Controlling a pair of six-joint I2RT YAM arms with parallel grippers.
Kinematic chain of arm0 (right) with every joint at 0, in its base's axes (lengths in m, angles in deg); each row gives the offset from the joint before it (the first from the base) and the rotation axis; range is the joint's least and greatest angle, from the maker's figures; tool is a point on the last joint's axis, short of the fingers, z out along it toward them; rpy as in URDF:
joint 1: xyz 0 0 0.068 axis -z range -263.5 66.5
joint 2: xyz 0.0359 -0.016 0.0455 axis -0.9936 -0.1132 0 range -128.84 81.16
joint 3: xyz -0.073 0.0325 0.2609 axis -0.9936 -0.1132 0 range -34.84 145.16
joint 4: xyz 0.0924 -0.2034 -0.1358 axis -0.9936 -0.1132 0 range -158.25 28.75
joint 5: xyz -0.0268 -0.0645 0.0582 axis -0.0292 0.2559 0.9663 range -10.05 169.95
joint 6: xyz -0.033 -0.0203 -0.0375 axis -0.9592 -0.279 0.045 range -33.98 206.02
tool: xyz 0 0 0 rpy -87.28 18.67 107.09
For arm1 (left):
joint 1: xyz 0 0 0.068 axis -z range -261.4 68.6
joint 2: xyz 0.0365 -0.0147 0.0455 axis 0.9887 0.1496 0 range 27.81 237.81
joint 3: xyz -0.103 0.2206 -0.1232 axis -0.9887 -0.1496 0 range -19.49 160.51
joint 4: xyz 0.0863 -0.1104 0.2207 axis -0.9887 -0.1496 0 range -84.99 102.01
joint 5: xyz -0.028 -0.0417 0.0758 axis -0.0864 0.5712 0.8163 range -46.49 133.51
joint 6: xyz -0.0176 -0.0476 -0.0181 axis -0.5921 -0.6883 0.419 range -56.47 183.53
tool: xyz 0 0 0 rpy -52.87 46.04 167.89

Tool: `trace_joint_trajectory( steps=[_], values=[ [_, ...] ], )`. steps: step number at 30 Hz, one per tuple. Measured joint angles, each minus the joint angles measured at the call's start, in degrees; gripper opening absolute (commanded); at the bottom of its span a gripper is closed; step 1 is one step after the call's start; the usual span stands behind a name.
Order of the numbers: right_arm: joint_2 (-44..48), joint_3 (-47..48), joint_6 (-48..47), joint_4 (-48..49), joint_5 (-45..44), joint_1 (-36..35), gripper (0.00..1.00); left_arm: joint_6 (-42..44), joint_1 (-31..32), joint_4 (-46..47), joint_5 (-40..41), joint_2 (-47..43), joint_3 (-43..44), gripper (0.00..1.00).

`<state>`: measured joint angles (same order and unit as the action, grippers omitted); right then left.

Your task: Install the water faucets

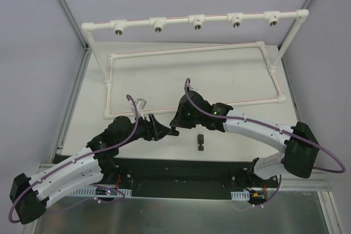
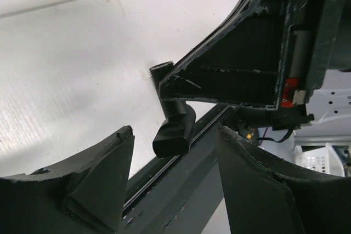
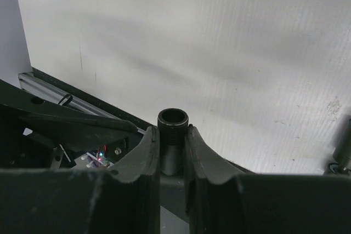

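One black threaded faucet (image 3: 173, 120) sits clamped in the right fingers (image 3: 143, 157); left fingers (image 2: 101, 163) stand apart, empty; second faucet (image 1: 201, 145) lies on the surface (image 1: 241, 83).

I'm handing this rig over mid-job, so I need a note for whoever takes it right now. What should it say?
Left gripper: open, empty, close to the right one.
Right gripper: shut on a black faucet, with the threaded end sticking out past the fingertips.
One small black part lies on the table near the grippers.
Done: nothing is installed. All five white fittings on the top rail have empty mouths.
Left: probably carry the held faucet to a fitting and screw it in, then deal with the part on the table.
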<state>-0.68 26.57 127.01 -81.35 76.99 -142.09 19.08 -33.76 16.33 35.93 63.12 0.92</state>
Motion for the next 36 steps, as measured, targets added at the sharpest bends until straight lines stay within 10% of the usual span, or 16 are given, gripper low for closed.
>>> trace_joint_trajectory(
  steps=[14,28,36],
  values=[
    [3.28,-2.25,0.96,1.31,0.39,0.00,0.00,-4.70,0.00,7.17,-1.44,4.52,-0.68,0.52],
    [4.46,-2.75,1.03,1.77,0.24,0.13,0.00,-6.16,0.00,9.25,-2.80,5.01,-0.68,0.00],
    [9.97,-5.79,1.70,3.58,-1.11,0.11,0.68,-7.10,0.00,10.16,-3.76,3.87,-0.87,0.00]
  ],
)
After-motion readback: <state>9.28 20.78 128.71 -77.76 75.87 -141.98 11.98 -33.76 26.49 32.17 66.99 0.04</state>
